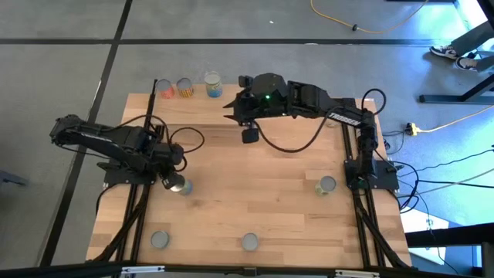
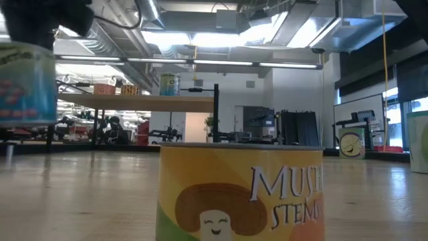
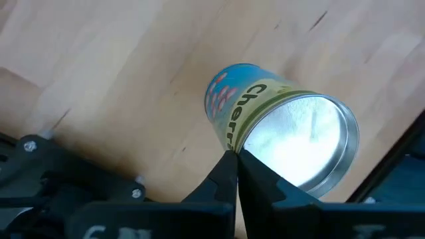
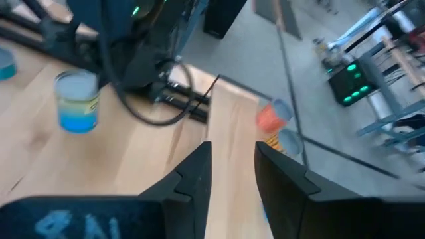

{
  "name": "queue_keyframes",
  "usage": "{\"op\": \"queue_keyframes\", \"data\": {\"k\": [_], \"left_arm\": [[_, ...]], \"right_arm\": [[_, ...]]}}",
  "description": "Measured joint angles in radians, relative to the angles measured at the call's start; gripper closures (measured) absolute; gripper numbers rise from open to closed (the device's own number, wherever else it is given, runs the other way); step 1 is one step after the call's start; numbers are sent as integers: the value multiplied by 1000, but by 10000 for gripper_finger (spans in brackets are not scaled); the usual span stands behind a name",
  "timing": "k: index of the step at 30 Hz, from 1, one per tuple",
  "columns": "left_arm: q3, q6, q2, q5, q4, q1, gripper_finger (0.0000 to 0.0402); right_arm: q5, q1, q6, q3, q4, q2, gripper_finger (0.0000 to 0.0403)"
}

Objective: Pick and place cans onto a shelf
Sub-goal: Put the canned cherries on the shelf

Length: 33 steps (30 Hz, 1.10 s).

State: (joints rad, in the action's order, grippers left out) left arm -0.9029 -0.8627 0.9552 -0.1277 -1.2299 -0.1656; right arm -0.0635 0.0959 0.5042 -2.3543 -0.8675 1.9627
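My left gripper (image 1: 170, 179) (image 3: 236, 158) is at the table's left and holds a can with a blue and green label (image 3: 265, 126) (image 1: 178, 185). In the low view this can (image 2: 27, 84) hangs well above the tabletop. My right gripper (image 1: 234, 108) (image 4: 232, 162) is open and empty at the far side, by the right end of the shelf (image 2: 134, 102). Three cans stand on the shelf board: an orange one (image 1: 164, 89), a yellow one (image 1: 185, 87) and a yellow-green one (image 1: 212, 83) (image 2: 169, 84). My left gripper has its two fingertips (image 3: 226, 166) closed together at the edge of the can's silvery top rim (image 3: 234, 141). The fingers come from above, slanting down. The can is lifted clear of the table and hangs tilted below them. The rim and the fingertips hide how they meet.
Four more cans stand on the table: near left (image 1: 160, 239), near middle (image 1: 249, 242) (image 2: 241, 194), right, and far right. Black cables (image 1: 293, 143) loop over the far half. The thin black shelf upright (image 1: 153, 89) (image 2: 215, 110) stands at the far left.
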Motion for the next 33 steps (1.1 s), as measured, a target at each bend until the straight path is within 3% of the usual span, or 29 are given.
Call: {"op": "queue_keyframes", "data": {"k": [9,13,16,22,33], "left_arm": [[-250,79,144,99,-130,17,401],[-368,149,207,111,-152,61,401],[-460,215,243,143,-169,109,401],[-642,354,299,228,-252,230,401],[-952,666,499,240,-340,483,402]], "right_arm": [[25,26,-87,0,-119,-18,287],[144,65,-185,0,-159,-35,287],[197,88,-240,0,-213,-56,287],[191,106,-240,0,-359,-84,287],[189,105,-238,0,-400,-146,287]]}}
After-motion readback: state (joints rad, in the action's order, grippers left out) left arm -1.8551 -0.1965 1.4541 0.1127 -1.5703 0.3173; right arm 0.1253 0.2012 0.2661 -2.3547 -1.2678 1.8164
